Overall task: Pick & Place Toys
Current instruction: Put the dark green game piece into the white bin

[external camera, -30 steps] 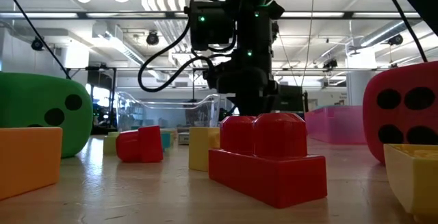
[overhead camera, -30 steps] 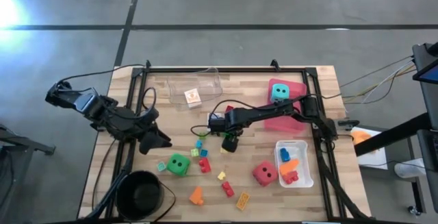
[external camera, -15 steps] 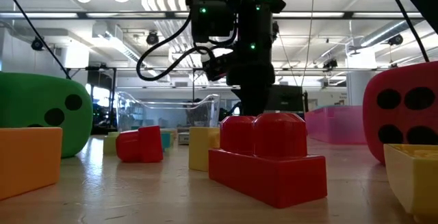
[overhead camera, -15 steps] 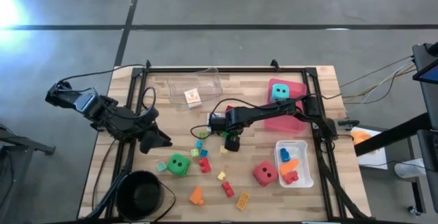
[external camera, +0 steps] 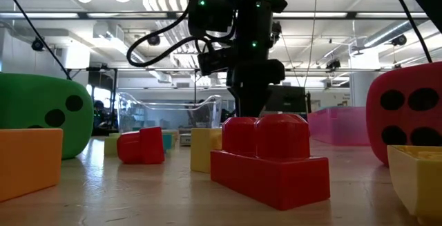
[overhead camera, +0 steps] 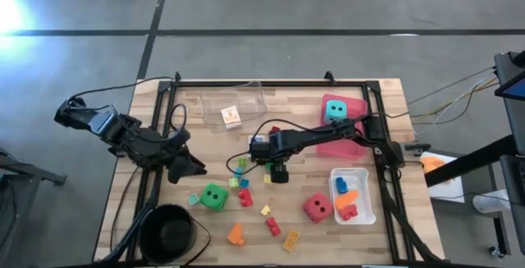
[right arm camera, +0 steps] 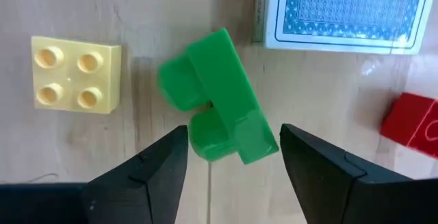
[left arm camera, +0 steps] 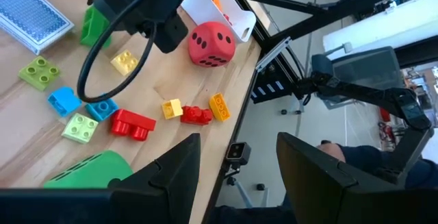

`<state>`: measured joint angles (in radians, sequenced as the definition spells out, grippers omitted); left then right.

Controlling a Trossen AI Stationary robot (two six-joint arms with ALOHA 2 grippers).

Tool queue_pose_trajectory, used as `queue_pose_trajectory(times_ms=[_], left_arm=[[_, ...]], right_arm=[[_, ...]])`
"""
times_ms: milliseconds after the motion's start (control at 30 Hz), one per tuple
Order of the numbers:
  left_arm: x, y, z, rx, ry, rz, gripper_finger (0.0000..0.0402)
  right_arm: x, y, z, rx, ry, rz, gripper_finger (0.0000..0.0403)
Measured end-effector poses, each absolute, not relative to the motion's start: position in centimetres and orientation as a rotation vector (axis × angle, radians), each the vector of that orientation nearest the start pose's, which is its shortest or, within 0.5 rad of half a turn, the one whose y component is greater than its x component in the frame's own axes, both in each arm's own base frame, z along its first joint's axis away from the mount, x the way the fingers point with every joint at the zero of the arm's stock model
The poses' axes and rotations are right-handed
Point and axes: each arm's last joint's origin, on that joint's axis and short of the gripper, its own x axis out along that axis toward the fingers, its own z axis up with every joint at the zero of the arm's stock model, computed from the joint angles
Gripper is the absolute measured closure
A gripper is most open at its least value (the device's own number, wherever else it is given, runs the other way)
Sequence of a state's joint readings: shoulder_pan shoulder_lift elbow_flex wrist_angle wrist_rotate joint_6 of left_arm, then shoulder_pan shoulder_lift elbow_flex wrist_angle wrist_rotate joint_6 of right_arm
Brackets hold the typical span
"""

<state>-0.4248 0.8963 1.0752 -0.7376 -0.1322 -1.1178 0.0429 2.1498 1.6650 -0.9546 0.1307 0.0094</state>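
Toys lie scattered across the table's [overhead camera: 156,96] lower middle. Right tool [right arm camera: 233,157], centre frame, hangs open and empty over a green brick [right arm camera: 219,99] beside the blue card box [right arm camera: 340,11]. Left tool [left arm camera: 236,157] gapes empty over the table's left side.

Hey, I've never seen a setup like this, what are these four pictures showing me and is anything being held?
Two robot arms work at a wooden table. One camera looks down from above, one sits at tabletop height, and one rides on each wrist. Scattered on the table are small plastic bricks, foam dice and trays. The right gripper hangs with fingers open over a green brick lying on its side, beside a yellow brick and a blue card box. The left gripper waits open over the table's left side. Nothing is held.
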Motion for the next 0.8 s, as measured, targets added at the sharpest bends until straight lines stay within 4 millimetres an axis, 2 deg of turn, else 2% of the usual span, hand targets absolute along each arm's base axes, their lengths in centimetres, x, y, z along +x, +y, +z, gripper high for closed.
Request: queue_pose_trajectory(times_ms=[433,800], left_arm=[[15.4,-6.5,36.1,-0.916,0.631,0.042,0.0205],[15.4,-6.5,36.1,-0.919,0.631,0.043,0.0205]], right_arm=[[42.3,2.3,16.5,-0.264,1.435,0.062,0.0178],[42.6,2.5,16.0,-0.239,1.391,0.092,0.0178]])
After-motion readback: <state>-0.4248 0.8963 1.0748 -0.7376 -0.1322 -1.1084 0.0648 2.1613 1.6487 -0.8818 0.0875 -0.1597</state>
